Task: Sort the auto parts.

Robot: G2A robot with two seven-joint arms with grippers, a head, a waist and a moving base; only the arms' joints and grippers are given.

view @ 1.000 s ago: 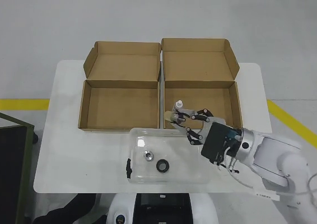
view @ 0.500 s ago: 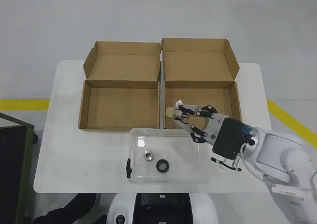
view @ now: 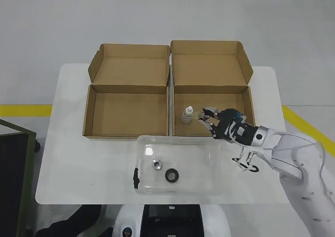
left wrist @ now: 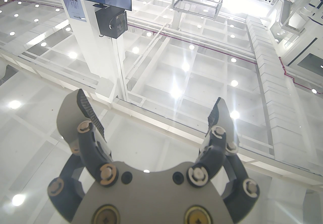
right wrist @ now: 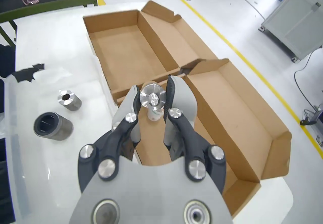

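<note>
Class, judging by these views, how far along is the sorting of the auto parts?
Done: one white bottle stands in the cardboard box beside the right gripper. In hand: one metal part; that gripper holds it just short of the bottle. Left: a metal bushing and a dark sleeve lie in the clear tray, with a black piece at its edge.

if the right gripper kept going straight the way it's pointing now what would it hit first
Most likely the small white-capped white bottle standing in the right-hand cardboard box, directly ahead of the right gripper; whether they already touch is unclear.
</note>
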